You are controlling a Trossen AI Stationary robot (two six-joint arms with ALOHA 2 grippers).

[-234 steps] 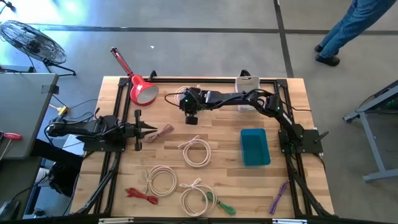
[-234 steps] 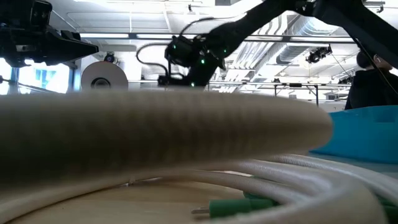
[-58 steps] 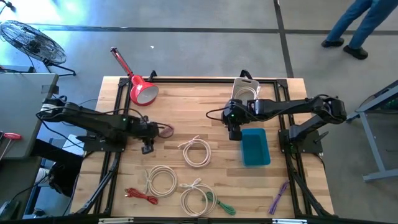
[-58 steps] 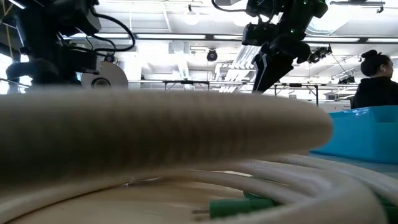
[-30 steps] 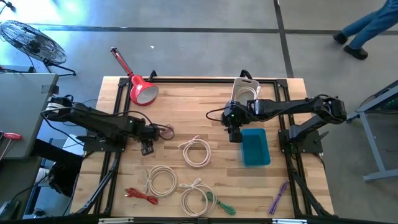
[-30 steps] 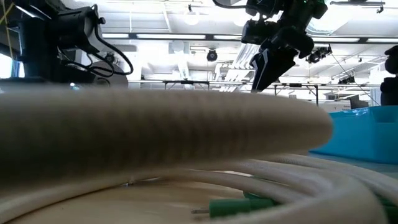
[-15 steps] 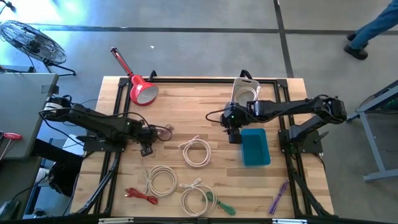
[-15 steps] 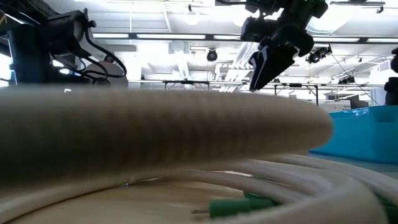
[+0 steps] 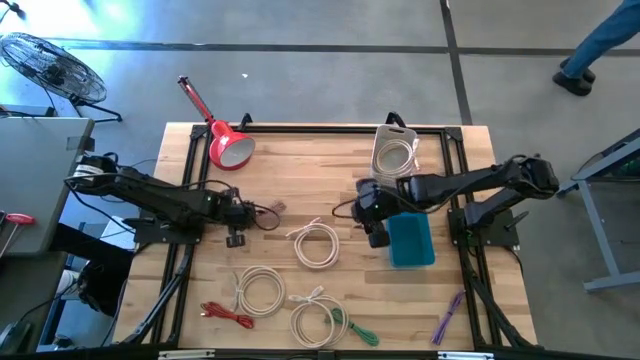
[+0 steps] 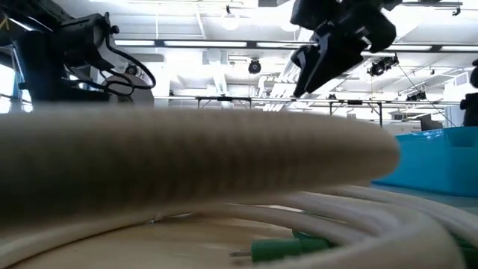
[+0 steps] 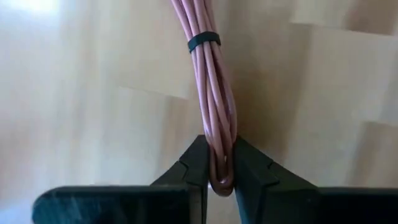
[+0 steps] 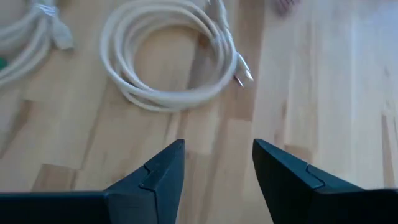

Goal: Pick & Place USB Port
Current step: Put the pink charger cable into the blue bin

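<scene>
A pink cable bundle [image 9: 268,210], bound by a black tie [image 11: 204,41], lies on the wooden table left of centre. My left gripper [image 9: 248,213] is shut on the bundle's near loop. My right gripper [image 9: 377,237] hovers open beside the left wall of the blue bin [image 9: 412,240]; nothing is between its fingers [image 12: 217,152]. Past its fingertips a white coiled cable [image 12: 168,56] lies flat on the table. In the low view the right gripper [image 10: 328,56] hangs above the table. My left gripper pinches the looped end of the pink bundle [image 11: 221,163] between its two fingers, several strands together. The fingers come from the table's left side and lie along the bundle. The bundle runs straight away from the fingertips over the wood.
Two more white coils [image 9: 260,292] [image 9: 315,322], a red cable [image 9: 228,315], a green cable [image 9: 360,333] and a purple one [image 9: 447,317] lie near the front edge. A red lamp [image 9: 228,148] and a white tray holding a coil [image 9: 396,155] stand at the far edge.
My left gripper has shut on the looped end of the pink bundle, after moving down. My right gripper has moved toward the table's near edge along the blue bin's left side, and has opened.
</scene>
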